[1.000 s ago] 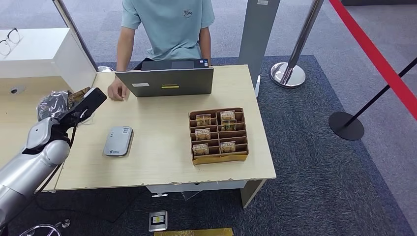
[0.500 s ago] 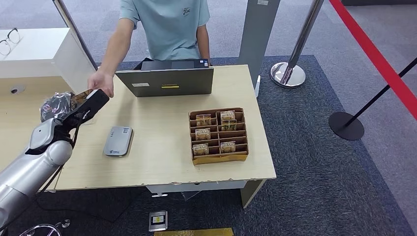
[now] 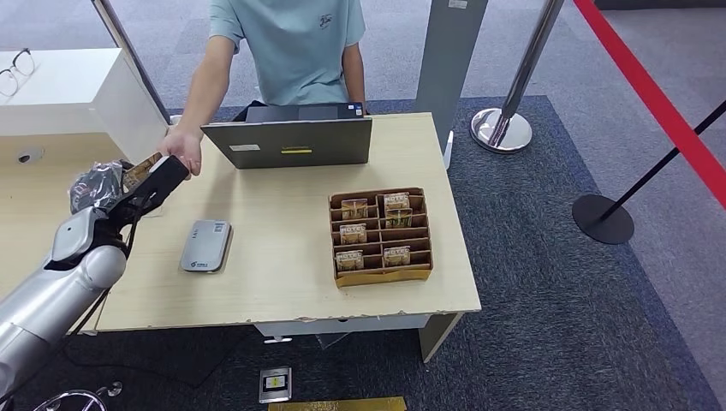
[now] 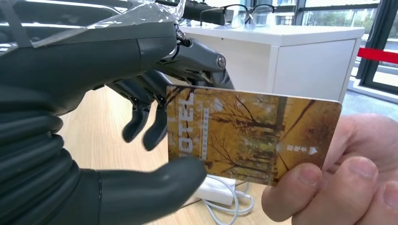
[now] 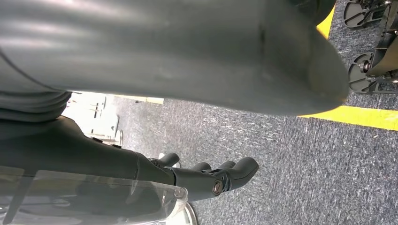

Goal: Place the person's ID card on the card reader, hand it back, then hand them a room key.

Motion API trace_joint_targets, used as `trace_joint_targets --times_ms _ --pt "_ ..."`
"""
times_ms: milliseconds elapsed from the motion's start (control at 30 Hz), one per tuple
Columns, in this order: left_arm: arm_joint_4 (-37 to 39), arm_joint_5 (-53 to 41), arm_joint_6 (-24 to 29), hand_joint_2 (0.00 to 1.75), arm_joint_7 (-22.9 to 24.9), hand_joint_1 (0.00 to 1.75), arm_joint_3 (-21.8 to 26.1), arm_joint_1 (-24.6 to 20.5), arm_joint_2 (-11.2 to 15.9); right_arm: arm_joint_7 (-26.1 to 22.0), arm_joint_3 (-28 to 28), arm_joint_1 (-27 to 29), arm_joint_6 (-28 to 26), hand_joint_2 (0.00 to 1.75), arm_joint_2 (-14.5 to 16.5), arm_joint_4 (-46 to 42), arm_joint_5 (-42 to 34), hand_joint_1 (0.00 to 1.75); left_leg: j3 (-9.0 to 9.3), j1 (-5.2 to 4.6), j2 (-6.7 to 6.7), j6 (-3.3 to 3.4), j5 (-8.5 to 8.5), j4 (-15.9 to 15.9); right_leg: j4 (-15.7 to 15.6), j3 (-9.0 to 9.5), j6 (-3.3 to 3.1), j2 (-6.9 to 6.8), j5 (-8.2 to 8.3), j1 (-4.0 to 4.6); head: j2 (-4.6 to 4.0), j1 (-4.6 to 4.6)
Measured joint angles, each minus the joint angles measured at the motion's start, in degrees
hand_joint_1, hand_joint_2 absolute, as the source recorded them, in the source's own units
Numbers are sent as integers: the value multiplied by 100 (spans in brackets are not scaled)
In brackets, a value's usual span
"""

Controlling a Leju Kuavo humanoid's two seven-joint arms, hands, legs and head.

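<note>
My left hand (image 3: 147, 190) is raised over the table's far left corner and is letting go of a room key card (image 3: 141, 169). The left wrist view shows the autumn-printed "HOTEL" card (image 4: 248, 136) loose between my opening thumb and the fingers (image 4: 141, 122) behind it. A person's hand (image 4: 356, 183) pinches the card's other end; the same hand (image 3: 182, 147) reaches in beside the laptop. The grey card reader (image 3: 205, 246) lies flat on the table with nothing on it. My right hand (image 5: 206, 178) hangs over the carpet, fingers loosely apart and holding nothing.
A cardboard box (image 3: 381, 276) of key cards sits at table centre-right. A grey laptop (image 3: 291, 141) stands at the far edge before the seated person (image 3: 291, 43). A white counter (image 3: 77, 94) with glasses is at the left; stanchions (image 3: 505, 120) stand at the right.
The person's hand lifted off the table by the laptop, reached to the card in my left hand and took hold of its far end. My left hand shifted slightly.
</note>
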Motion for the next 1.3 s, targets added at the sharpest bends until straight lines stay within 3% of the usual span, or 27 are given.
trace_joint_targets --times_ms 800,1033,1300 --pt "0 178 207 175 49 0 -1 2 0 -6 0 0 -3 0 -4 1 0 0 1 0 0 0 0 0 0 1 0 0 1 0 0 1" --pt "-16 535 542 175 -136 0 40 12 -3 -50 0 0 -16 0 -4 1 0 0 1 0 1 0 0 0 0 0 0 0 1 0 0 0" --pt "-87 713 508 175 -377 0 53 -37 -114 -194 0 0 -31 0 3 -1 -28 0 4 -1 1 0 0 2 0 0 0 0 1 0 0 2"
